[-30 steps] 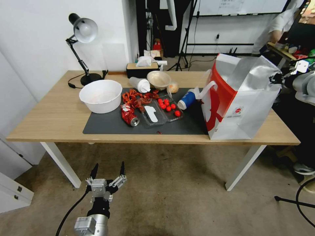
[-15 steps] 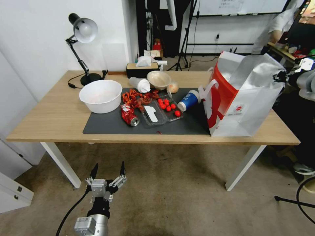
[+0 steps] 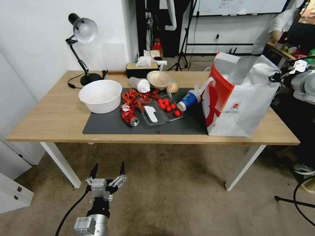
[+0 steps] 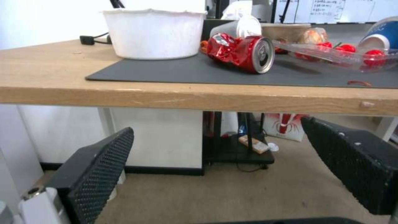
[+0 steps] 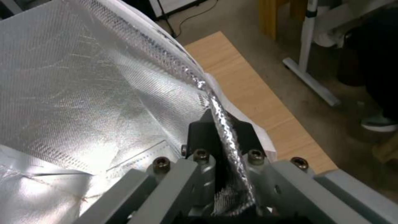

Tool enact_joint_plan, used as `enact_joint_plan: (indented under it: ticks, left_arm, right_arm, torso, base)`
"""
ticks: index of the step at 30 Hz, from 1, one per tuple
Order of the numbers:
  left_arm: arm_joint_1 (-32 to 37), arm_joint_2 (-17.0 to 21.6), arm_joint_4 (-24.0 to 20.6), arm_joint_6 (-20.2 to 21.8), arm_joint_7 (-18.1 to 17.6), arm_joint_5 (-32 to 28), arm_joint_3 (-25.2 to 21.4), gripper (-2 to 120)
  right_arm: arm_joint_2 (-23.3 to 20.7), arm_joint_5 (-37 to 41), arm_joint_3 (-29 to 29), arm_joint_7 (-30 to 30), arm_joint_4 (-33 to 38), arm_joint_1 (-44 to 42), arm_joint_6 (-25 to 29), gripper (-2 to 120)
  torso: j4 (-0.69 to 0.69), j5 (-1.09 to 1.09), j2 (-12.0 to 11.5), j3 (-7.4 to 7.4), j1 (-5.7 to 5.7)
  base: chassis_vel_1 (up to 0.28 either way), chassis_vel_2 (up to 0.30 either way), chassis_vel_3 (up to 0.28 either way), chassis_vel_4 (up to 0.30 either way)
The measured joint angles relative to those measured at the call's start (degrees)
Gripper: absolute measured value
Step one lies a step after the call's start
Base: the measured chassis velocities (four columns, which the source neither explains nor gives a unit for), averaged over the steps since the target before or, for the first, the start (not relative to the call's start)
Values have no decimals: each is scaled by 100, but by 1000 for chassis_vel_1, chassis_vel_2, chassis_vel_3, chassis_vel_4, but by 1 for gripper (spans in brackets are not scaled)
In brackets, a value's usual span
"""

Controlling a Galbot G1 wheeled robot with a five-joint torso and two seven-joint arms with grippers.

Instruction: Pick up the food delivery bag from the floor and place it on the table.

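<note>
The food delivery bag (image 3: 241,105), white with a red side panel and silver foil lining (image 5: 83,93), stands on the right end of the table (image 3: 49,111), partly on the dark grey mat (image 3: 108,126). My right gripper (image 3: 274,78) is shut on the bag's upper right rim, and the right wrist view shows its fingers (image 5: 199,130) clamping the folded foil edge. My left gripper (image 3: 108,170) hangs open and empty at about the height of the table top, in front of the table's edge (image 4: 199,96).
On the mat lie a white bowl (image 3: 100,95), a crushed red can (image 3: 128,115), a clear tray of tomatoes (image 3: 169,108) and a blue cup (image 3: 187,100) close to the bag's strap. A desk lamp (image 3: 82,31) and tissue box (image 3: 142,68) stand behind.
The bag has swung back a little to the left with the right gripper and now stands straighter on the table. The left arm has not moved.
</note>
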Motion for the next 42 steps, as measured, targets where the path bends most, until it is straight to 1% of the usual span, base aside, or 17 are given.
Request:
enact_joint_plan:
  ticks: [13,15,18,19,20,21,23,24,25,28,29,32,33,35,37,40,42]
  left_arm:
    - [17,-16,-7,0,0,12,14,100]
    - [25,-17,-11,0,0,12,17,100]
    - [29,-19,-13,-1,0,12,18,100]
    - [30,-20,-13,-2,0,12,18,100]
    - [32,-21,-13,-5,0,12,19,100]
    - [32,-21,-13,-5,0,12,19,100]
    - [36,-22,-13,-7,0,12,22,100]
    - [37,-23,-13,-8,1,13,25,100]
    - [37,-23,-13,-8,1,13,25,100]
    - [38,-23,-13,-9,-1,14,29,100]
    - [38,-23,-13,-9,-1,14,29,100]
    - [38,-18,-18,-9,-2,15,27,100]
    - [38,-18,-18,-9,-2,15,27,100]
    - [38,-15,-24,-9,-2,15,26,100]
    - [38,-9,-29,-9,-2,16,26,100]
    - [36,-6,-30,-9,-1,16,26,100]
    - [34,-5,-30,-9,-1,16,26,100]
  right_arm:
    - [-100,54,173,-180,141,-265,-87,1]
    - [-144,-25,195,-263,174,-310,-84,13]
    - [-168,-42,198,-310,180,-311,-57,18]
    - [-177,-42,201,-328,184,-312,-47,22]
    - [-202,-43,212,-363,191,-312,-17,30]
    - [-202,-43,212,-363,191,-312,-17,30]
    - [-234,-43,225,-403,199,-311,15,37]
    - [-259,-36,241,-423,215,-312,27,44]
    - [-259,-36,241,-423,215,-312,27,44]
    - [-314,-37,269,-441,269,-315,38,61]
    - [-314,-37,269,-441,269,-315,38,61]
    - [-344,-37,284,-465,306,-315,46,74]
    - [-344,-37,284,-465,306,-315,46,74]
    - [-354,-37,291,-475,323,-315,51,80]
    - [-378,-47,317,-512,355,-325,61,92]
    - [-397,-45,350,-532,390,-333,85,99]
    - [-415,-28,360,-538,416,-344,123,100]
  torso:
    - [-1,1,0,0,0]
    - [0,1,0,0,0]
    - [0,1,0,0,0]
    - [0,1,0,0,0]
    - [1,1,0,0,0]
    - [1,1,0,0,0]
    - [0,1,0,0,0]
    - [0,1,0,0,0]
    - [0,1,0,0,0]
    - [0,0,0,0,0]
    - [0,0,0,0,0]
    - [0,0,0,0,0]
    - [0,0,0,0,0]
    - [0,1,0,0,0]
    - [0,0,0,0,0]
    - [0,1,0,0,0]
    - [0,0,0,0,0]
  base:
    - [0,0,0,0]
    - [0,0,0,0]
    - [0,0,0,0]
    - [0,0,0,0]
    - [0,0,0,0]
    - [0,0,0,0]
    - [0,0,0,0]
    - [0,0,0,0]
    - [0,0,0,0]
    - [0,0,0,0]
    - [0,0,0,0]
    - [0,0,0,0]
    - [0,0,0,0]
    - [0,0,0,0]
    - [0,0,0,0]
    - [0,0,0,0]
    - [0,0,0,0]
